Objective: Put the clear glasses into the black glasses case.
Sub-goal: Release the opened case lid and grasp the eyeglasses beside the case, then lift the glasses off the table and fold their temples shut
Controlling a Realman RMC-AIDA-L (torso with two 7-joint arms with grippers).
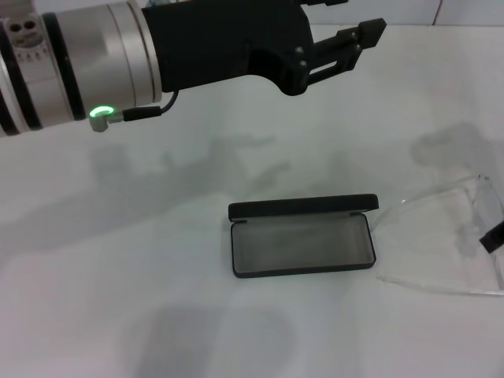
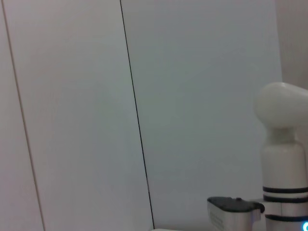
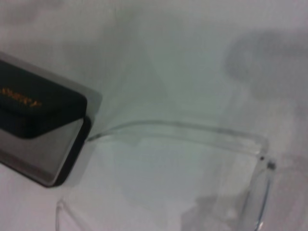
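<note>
You have a plain white table (image 1: 118,260) under everything. The black glasses case (image 1: 303,242) lies open mid-table, grey lining bare. The clear glasses (image 1: 445,236) lie just beside its right end, outside it. Your left claw (image 1: 346,35) hovers open, far above; the right claw (image 1: 492,236) barely shows, state unclear.

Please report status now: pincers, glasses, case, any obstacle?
Left pincer open, raised beyond the case. Right pincer at the clear glasses. Black glasses case open, empty, glasses beside it. Nothing between them.
</note>
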